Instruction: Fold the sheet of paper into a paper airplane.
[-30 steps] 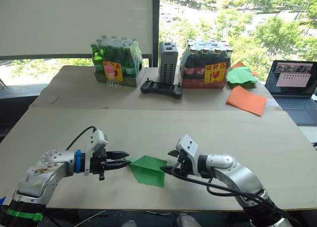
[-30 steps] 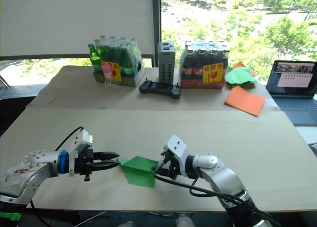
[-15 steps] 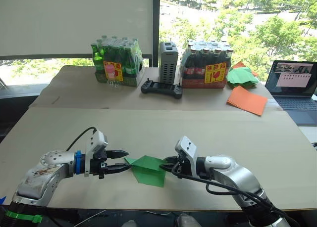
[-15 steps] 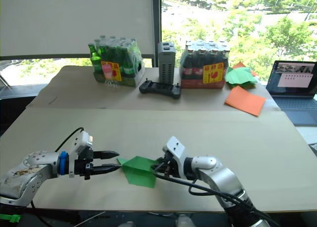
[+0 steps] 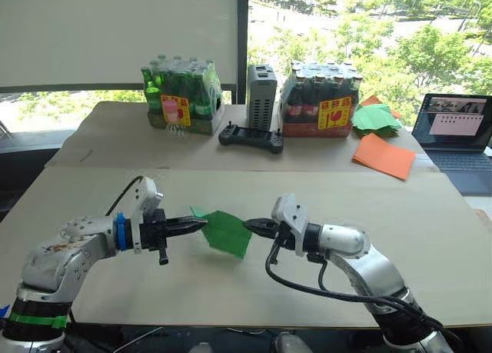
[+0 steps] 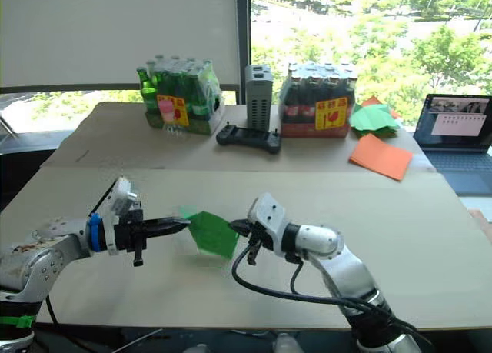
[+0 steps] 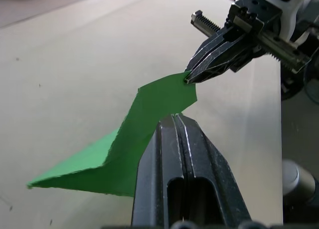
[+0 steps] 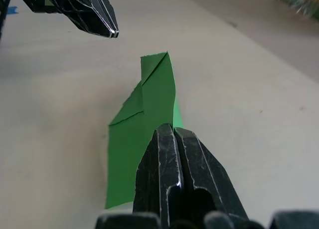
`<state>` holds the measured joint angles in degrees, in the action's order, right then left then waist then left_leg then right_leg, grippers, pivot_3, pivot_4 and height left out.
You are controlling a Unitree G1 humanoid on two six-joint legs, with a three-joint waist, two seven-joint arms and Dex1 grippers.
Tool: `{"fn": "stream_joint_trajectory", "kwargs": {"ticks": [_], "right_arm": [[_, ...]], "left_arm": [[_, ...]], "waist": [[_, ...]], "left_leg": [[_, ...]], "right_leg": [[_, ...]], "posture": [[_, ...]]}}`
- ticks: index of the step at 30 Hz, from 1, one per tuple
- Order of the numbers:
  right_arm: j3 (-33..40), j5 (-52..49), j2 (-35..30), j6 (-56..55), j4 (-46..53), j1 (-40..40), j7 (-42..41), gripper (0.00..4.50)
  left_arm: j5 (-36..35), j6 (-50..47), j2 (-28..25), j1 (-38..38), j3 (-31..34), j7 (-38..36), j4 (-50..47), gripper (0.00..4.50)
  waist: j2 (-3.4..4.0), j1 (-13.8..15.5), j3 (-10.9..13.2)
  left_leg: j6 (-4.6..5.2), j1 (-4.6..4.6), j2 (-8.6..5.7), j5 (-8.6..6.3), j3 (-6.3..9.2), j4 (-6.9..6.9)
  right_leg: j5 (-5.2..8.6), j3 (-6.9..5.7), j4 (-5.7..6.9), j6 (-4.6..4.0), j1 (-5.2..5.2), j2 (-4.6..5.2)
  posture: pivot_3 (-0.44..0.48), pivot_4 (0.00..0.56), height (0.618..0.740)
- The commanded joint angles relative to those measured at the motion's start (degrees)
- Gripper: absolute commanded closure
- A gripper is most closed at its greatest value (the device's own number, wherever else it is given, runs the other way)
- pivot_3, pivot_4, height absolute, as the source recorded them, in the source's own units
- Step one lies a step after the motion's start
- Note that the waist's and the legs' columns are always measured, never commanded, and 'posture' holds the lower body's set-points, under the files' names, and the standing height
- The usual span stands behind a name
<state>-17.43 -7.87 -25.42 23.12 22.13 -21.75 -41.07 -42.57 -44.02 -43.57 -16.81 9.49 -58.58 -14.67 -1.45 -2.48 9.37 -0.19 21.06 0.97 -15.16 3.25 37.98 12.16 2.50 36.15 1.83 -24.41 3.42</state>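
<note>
1. Here, from my head cameras, I held the sheet of paper (image 5: 224, 231), bright green and already folded into a smaller angled shape, up off the near table (image 5: 323, 195) between my two arms. My left gripper (image 5: 198, 225) had its black fingers pressed together just off the paper's left edge. My right gripper (image 5: 249, 226) was clamped on the paper's right edge, so the sheet hung from it alone. On the far table (image 5: 115, 130) behind stood a pack of green bottles (image 5: 181, 98), a grey box (image 5: 260, 97), a black controller (image 5: 250, 137) and a pack of dark bottles (image 5: 320, 98). Farther to my right lay a heap of green folded papers (image 5: 375, 116), orange sheets (image 5: 383, 155) just beside it, and an open laptop (image 5: 455, 129).

2. From my left wrist camera, my own fingers (image 7: 182, 176) were closed tight with nothing between them and the green paper beyond them. The paper rose away from them in a creased band to a far corner, where my right gripper (image 7: 192, 75) gripped it with its tips together.

3. From my right wrist camera, my own fingers (image 8: 175, 174) were shut on the near end of the paper (image 8: 144, 129), which showed diagonal creases and a folded top corner. My left gripper's fingertips (image 8: 105, 24) appeared beyond it.
</note>
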Motion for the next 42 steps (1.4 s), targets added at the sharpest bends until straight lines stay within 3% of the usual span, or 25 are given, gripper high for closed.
{"fn": "stream_joint_trajectory", "kwargs": {"ticks": [1, 6, 9, 19, 23, 28, 31, 33, 37, 42], "right_arm": [[-3.45, 11.79, -1.99, -15.35, 1.38, -0.98, 3.65, 4.5], [-8.74, 31.69, -5.76, -28.99, -4.91, -0.76, 12.54, 4.5], [-12.95, 39.84, -8.26, -35.7, -7.82, 0.27, 13.64, 4.5], [-15.66, 42.23, -10.05, -46.68, -14.11, 2.18, 11.5, 4.5], [-13.61, 35.75, -8.91, -44.21, -12.83, 3.27, 7.77, 3.34], [-10.77, 24.5, -7.6, -37.34, -6.76, 4.7, -0.31, 1.56], [-8.54, 18.32, -5.6, -28.69, -3.7, 4.7, -3.41, 1.56], [-6.67, 11.13, -2.69, -17.33, -0.94, 4.85, -5.2, 1.56], [-5.5, 1.75, 0.47, 1.07, 3.08, 3.86, -8.24, 2.75], [-7.22, 2.11, 0.43, 6.15, 2.89, 3.3, -7.44, 4.46]], "left_arm": [[-7.36, -4.45, 1.26, -3.32, 5.54, 3.34, 0.18, 4.46], [-9.61, -6.48, 0.98, -3.86, 6.11, 4.37, 0.19, 4.46], [-9.72, -6.63, 0.93, -3.66, 6.12, 4.88, 0.27, 4.46], [-8.54, -5.61, 0.47, -3.36, 5.16, 4.69, 0.81, 4.46], [-7.81, -4.95, 0.34, -2.89, 4.67, 4.25, 0.71, 4.5], [-6.85, -4.22, 0.33, -2.52, 4.05, 3.7, 0.89, 4.5], [-6.13, -3.67, 0.37, -2.49, 3.36, 3.32, 1.12, 4.5], [-5.92, -3.44, 0.53, -2.39, 2.85, 3.18, 1.1, 4.5], [-5.5, -3.28, 0.76, -2.36, 2.22, 3.09, 0.8, 4.5], [-5.32, -3.21, 0.73, -2.25, 2.29, 3.25, 0.58, 4.5]], "waist": [[-0.02, -0.08, 0.01], [-0.02, -0.07, 0.01], [-0.02, -0.02, 0.01], [-0.05, -0.08, 0.02], [-0.06, 0.0, 0.03], [-0.06, -0.05, 0.03], [-0.06, -0.01, 0.03], [-0.06, 0.0, 0.03], [-0.06, 0.07, 0.03], [-0.06, 0.1, 0.03]], "left_leg": [[0.0, 0.0, 0.0, 0.0, 0.0, 0.0], [-0.02, -0.01, -0.02, 0.01, -0.02, 0.0], [-0.04, -0.01, -0.03, 0.02, -0.02, 0.0], [-0.05, -0.09, -0.03, 0.03, -0.03, 0.0], [-0.05, -0.07, -0.03, 0.03, -0.03, 0.0], [-0.04, -0.07, -0.02, 0.02, -0.01, 0.0], [-0.04, -0.08, -0.02, 0.03, -0.01, 0.0], [-0.04, -0.09, -0.02, 0.03, 0.0, 0.0], [-0.04, -0.08, -0.02, 0.02, 0.02, 0.0], [-0.04, -0.07, -0.03, 0.02, 0.01, 0.0]], "right_leg": [[0.0, 0.0, 0.0, 0.0, 0.0, 0.0], [-0.01, 0.02, 0.0, -0.01, 0.0, 0.01], [-0.01, 0.02, 0.0, -0.03, 0.01, 0.02], [-0.03, 0.05, 0.01, -0.06, 0.08, 0.02], [-0.03, 0.05, -0.02, -0.05, 0.08, 0.02], [-0.03, 0.05, 0.0, -0.06, 0.08, 0.01], [-0.03, 0.05, 0.01, -0.06, 0.09, 0.01], [-0.03, 0.04, 0.02, -0.06, 0.09, 0.01], [-0.04, 0.04, 0.03, -0.07, 0.08, 0.01], [-0.03, 0.03, 0.01, -0.06, 0.07, 0.02]], "posture": [[0.0, 0.15, 0.74], [0.0, 0.15, 0.74], [0.0, 0.15, 0.74], [0.0, 0.15, 0.74], [0.0, 0.15, 0.74], [0.0, 0.15, 0.74], [0.0, 0.15, 0.74], [0.0, 0.15, 0.74], [0.0, 0.15, 0.74], [0.0, 0.15, 0.74]]}}
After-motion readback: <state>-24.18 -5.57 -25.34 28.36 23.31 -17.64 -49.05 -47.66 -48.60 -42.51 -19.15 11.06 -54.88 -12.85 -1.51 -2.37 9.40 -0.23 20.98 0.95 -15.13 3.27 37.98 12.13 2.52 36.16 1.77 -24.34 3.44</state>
